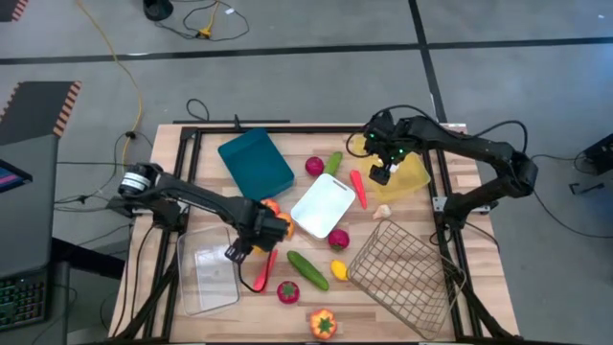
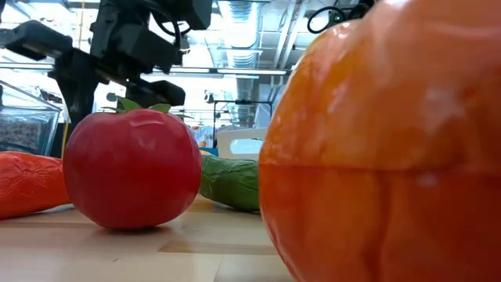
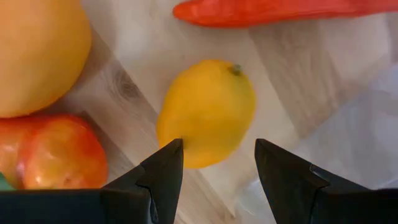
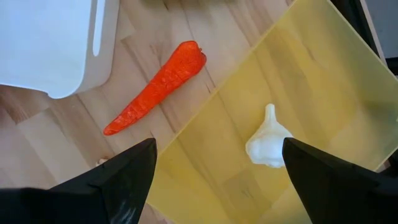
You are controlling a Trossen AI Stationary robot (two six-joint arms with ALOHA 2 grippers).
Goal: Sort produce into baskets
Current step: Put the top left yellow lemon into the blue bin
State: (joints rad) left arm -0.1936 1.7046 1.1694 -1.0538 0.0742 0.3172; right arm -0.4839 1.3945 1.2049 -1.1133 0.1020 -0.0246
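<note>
Left tool low over table beside clear bin, fingers part open, yellow lemon lying just ahead between tips, not gripped. Carrot beyond lemon. Right tool hovers over yellow tray, fingers wide, empty; white garlic resting inside tray below. Second carrot on table between yellow tray and white tray.
</note>
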